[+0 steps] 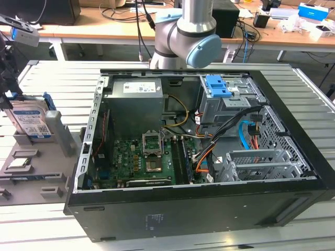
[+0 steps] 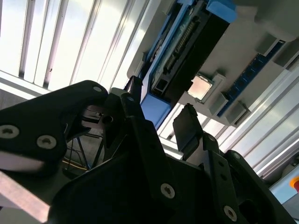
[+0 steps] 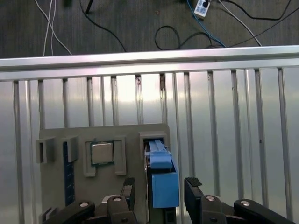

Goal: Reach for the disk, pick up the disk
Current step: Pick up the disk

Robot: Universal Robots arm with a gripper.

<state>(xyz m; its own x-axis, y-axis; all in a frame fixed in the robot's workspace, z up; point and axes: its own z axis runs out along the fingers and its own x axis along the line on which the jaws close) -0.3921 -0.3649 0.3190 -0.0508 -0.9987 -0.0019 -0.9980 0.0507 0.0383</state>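
In the first wrist view the gripper (image 3: 160,185) is seen with its black fingers (image 3: 192,185) spread apart, one to each side of the disk (image 3: 163,179). A gap is left on both sides, so no contact is made. The disk is stood on edge in a slot of a grey holder (image 3: 126,133), with its blue rail turned towards the gripper. A silver chip (image 3: 102,153) is seated in a square pocket of the same holder, just beside the disk. The holder is laid on a slatted metal table (image 3: 224,140), and past the table's edge loose cables (image 3: 177,32) are strewn over a dark floor. In the exterior view the disk is found at the exterior view's left, upright, with its label shown. It is kept well apart from the open computer case (image 1: 209,209) in the middle of the table. A blue latch (image 1: 217,86) is fixed on top of the drive cage inside the case. Behind the case the arm (image 1: 183,31) is raised, and cluttered desks (image 1: 282,34) are ranged beyond it.
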